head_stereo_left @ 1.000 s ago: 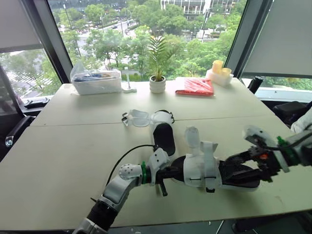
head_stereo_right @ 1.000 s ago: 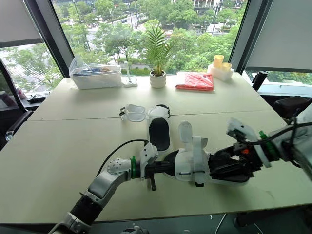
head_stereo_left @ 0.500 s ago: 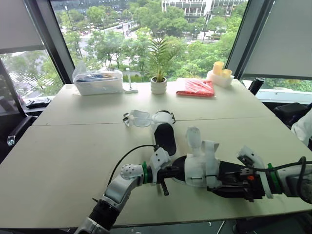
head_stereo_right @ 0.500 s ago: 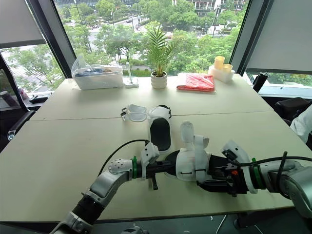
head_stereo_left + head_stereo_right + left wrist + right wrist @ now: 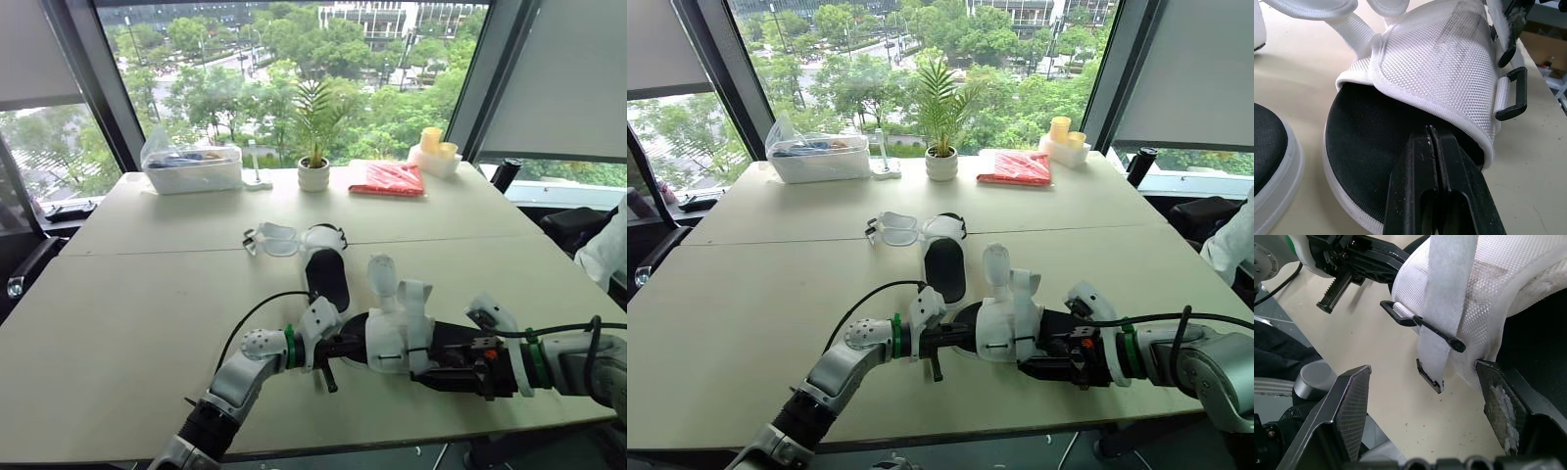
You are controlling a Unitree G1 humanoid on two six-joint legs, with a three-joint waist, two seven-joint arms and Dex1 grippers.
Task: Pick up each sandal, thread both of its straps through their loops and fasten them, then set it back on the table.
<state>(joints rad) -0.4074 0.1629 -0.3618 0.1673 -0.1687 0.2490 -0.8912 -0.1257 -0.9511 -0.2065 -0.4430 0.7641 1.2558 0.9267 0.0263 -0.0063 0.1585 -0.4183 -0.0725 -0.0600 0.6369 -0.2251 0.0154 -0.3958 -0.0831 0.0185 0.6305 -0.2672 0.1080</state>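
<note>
The sandal (image 5: 397, 331) lies on the table (image 5: 137, 294) between the two pincers, toe towards the left pincer (image 5: 1431, 131), heel towards the right pincer (image 5: 1423, 367). The left pincer's fingers are pressed together, tips over the black insole at the white upper's rim; whether they pinch anything cannot be told. The right pincer gapes wide, one finger (image 5: 1498, 401) against the sandal's side, with a strap (image 5: 1442, 303) hanging through its black loop (image 5: 1418, 322) just ahead. The second sandal (image 5: 329, 276) lies beyond the left pincer.
</note>
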